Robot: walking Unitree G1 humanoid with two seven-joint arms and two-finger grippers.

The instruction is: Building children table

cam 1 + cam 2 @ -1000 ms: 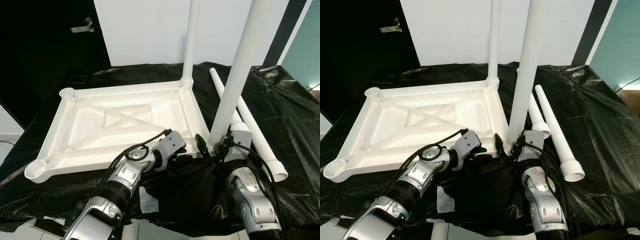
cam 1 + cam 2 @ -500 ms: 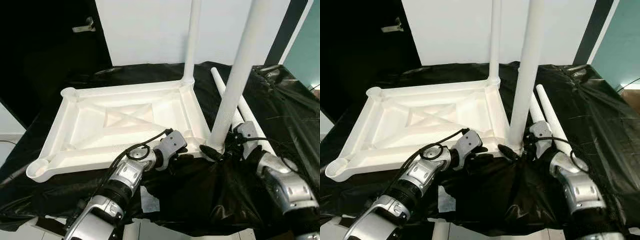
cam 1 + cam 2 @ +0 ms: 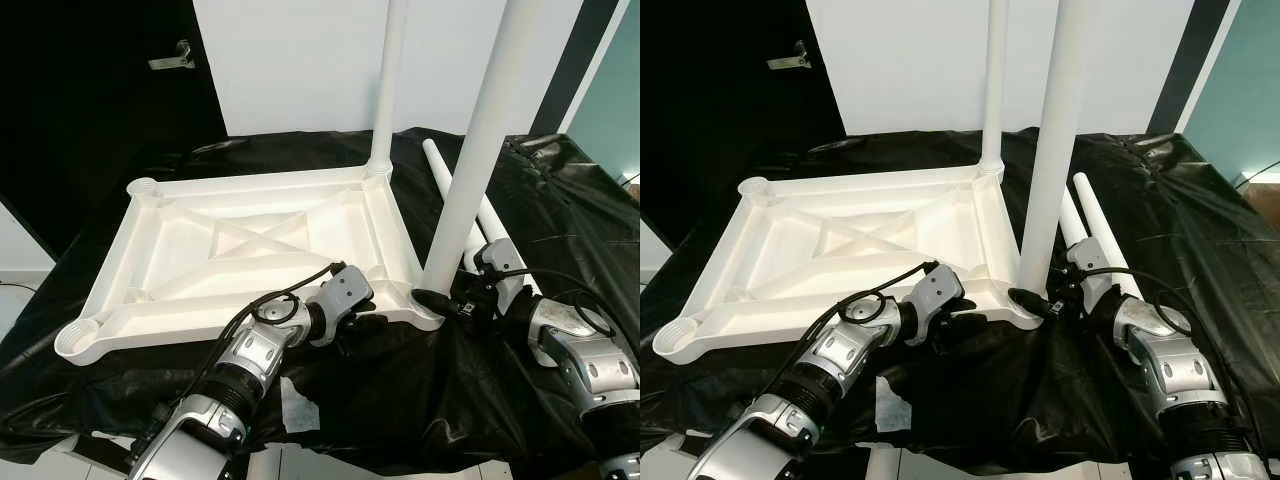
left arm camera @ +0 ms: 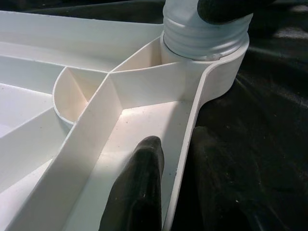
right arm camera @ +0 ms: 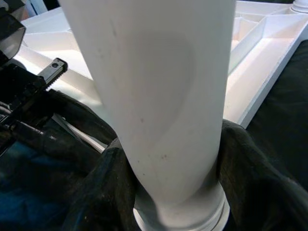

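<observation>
At the near right corner of the upturned white table frame (image 3: 250,250), which lies on the black-draped tabletop (image 3: 560,200), we have our right end effector (image 3: 1048,303) closed around the base of the near leg (image 3: 470,170), just above the corner socket where its threaded collar sits. Our left end effector (image 3: 362,322) pinches the frame's near rim beside that socket, one finger (image 4: 137,192) inside the rim wall and the other outside on the cloth. A far leg (image 3: 385,90) already stands in the far right corner, and two loose legs (image 3: 500,235) lie along the tabletop's right side, just beside our right arm. We judge the near leg only partly seated: its ribbed collar shows above the socket. If we let go too soon, or twist off-axis, the tall leg could lean, cross-thread or topple. Our elbow could also nudge the loose legs toward the tabletop's edge, and the slack cloth bunched at the socket might get caught in the joint.
</observation>
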